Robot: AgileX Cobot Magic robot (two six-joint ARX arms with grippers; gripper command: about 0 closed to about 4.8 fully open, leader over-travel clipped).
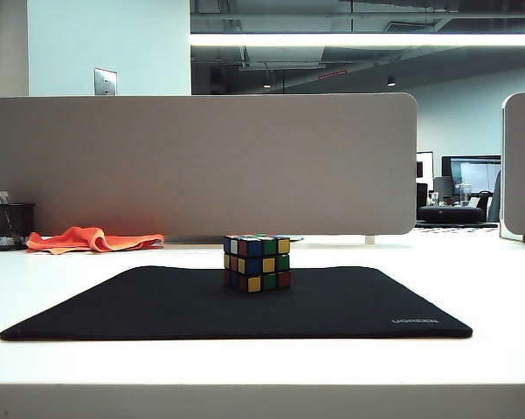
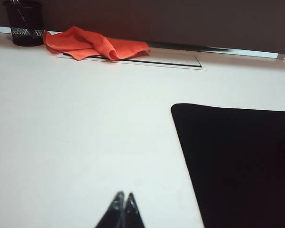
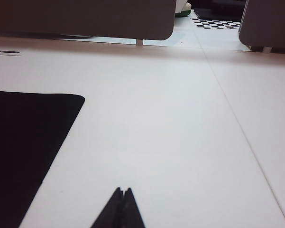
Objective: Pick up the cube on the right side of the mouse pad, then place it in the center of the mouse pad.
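Observation:
The cube (image 1: 257,263), a small puzzle cube with black edges and mixed stickers, stands upright near the middle of the mouse pad (image 1: 140,305), toward its far edge. The pad is a large black mat with grey lettering at its near right corner. Neither arm shows in the exterior view. My left gripper (image 2: 124,194) is shut with nothing in it, low over the white desk beside a corner of the pad (image 2: 237,161). My right gripper (image 3: 123,190) is also shut and holds nothing, over bare desk beside the pad's other side (image 3: 23,142).
A black mesh pen cup (image 1: 10,225) and an orange cloth (image 1: 92,238) lie at the back left, also seen as the cup (image 2: 24,28) and cloth (image 2: 97,45) from the left wrist. A grey divider panel (image 1: 201,166) closes off the desk's back.

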